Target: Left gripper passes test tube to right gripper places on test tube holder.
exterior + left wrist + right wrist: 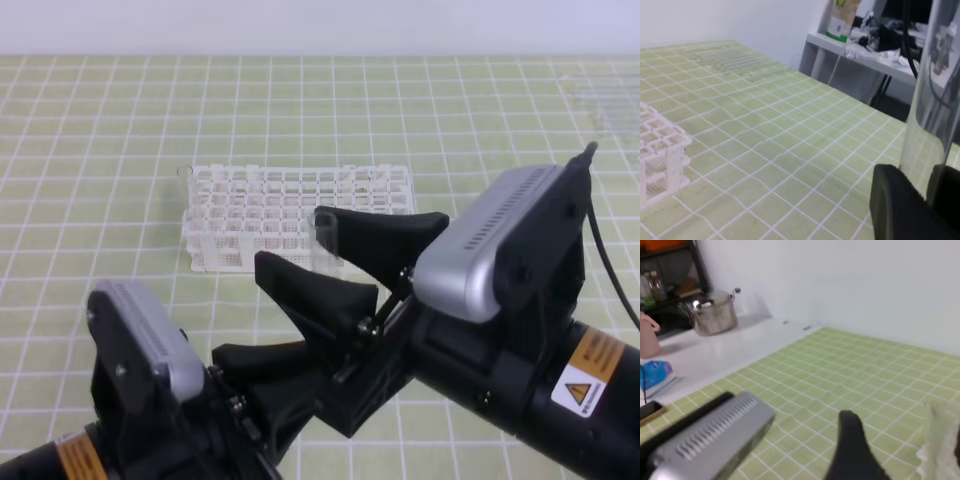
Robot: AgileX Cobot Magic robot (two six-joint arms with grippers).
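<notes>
The test tube (325,245) is standing upright in the air above the table (100,150), just in front of the near edge of the white rack (300,215) as seen from the high camera. Its open top is sitting between the two black fingers of the right claw (345,255), which are spreading wide around it, one finger (385,235) behind and one finger (310,290) in front, neither clearly pressing on the glass. The tube's lower end is running down into the left claw (920,200); in the left wrist view the dark fingers (900,205) are closing snugly on the clear glass (930,110), so the left claw is gripping the tube. The left arm's ribbed silver housing (150,335) is sitting low at the near left, and the right arm's housing (490,240) is reaching in from the right. The rack is resting on the green checked table, well behind the claws.
</notes>
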